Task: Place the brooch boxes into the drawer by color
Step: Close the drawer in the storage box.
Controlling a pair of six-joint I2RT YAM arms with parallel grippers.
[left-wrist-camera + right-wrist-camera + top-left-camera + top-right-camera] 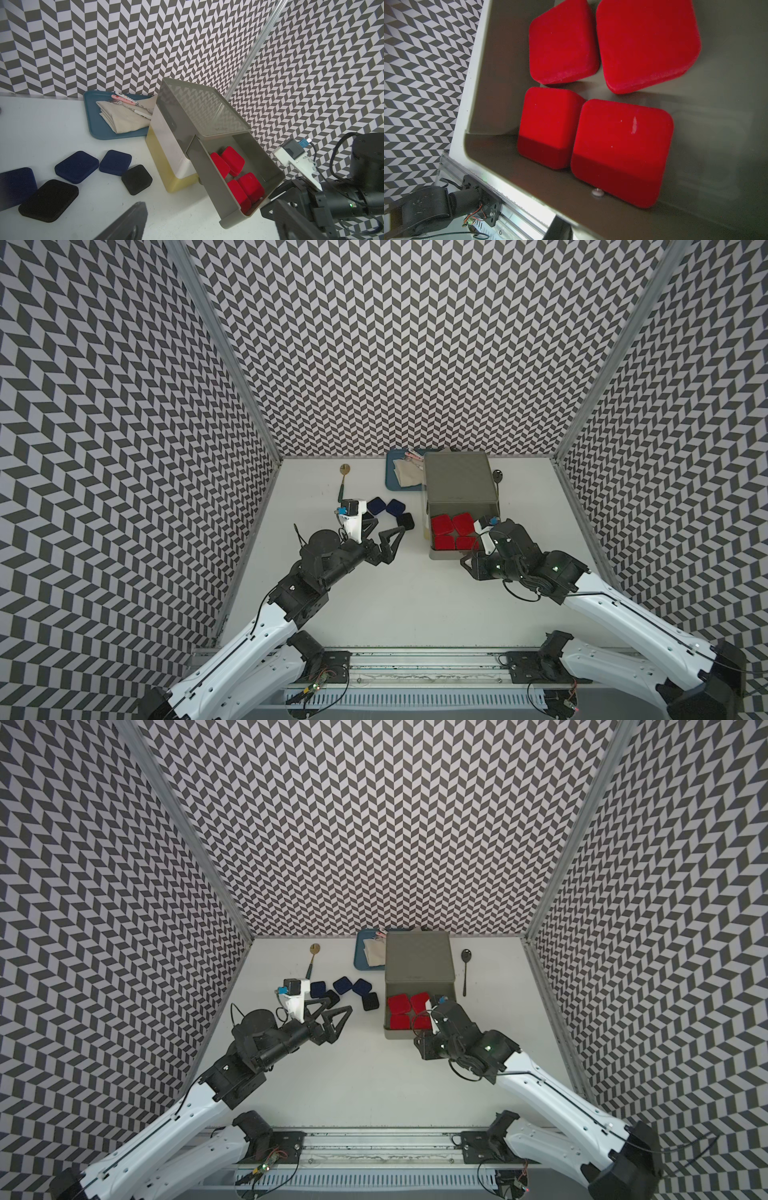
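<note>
The drawer chest [459,477] stands toward the back of the white surface [395,605]. Its grey top drawer [440,556] stands open toward the arms, while the white middle tier [166,133] and yellow bottom tier [164,166] are shut.

Four red brooch boxes lie flat inside the grey drawer, two by two. Seen from the right wrist, the back pair [562,41] [648,43] sits nearer the chest body. The front pair [548,124] [623,149] lies against the drawer's front wall.

On the left-arm side of the chest, three navy boxes [318,988] [343,984] [360,987] and two black boxes [370,1001] [332,996] lie loose on the surface, close together. One black box is partly hidden by the left arm [332,560].

The left jaws are spread wide and hold nothing. They hang over the surface just short of that loose group, well apart from the chest.

The right arm [523,560] reaches the front wall of the open drawer. Its jaws are hidden under the wrist, so I cannot tell how far apart they stand or whether they hold anything.

A blue tray [392,477] lies against the chest's left-arm side at the back, carrying a folded cloth [124,118] and cutlery [133,104]. A gold spoon [344,472] lies beyond the tray from the chest. A black spoon [465,969] lies just beside the chest on the right-arm side.
</note>
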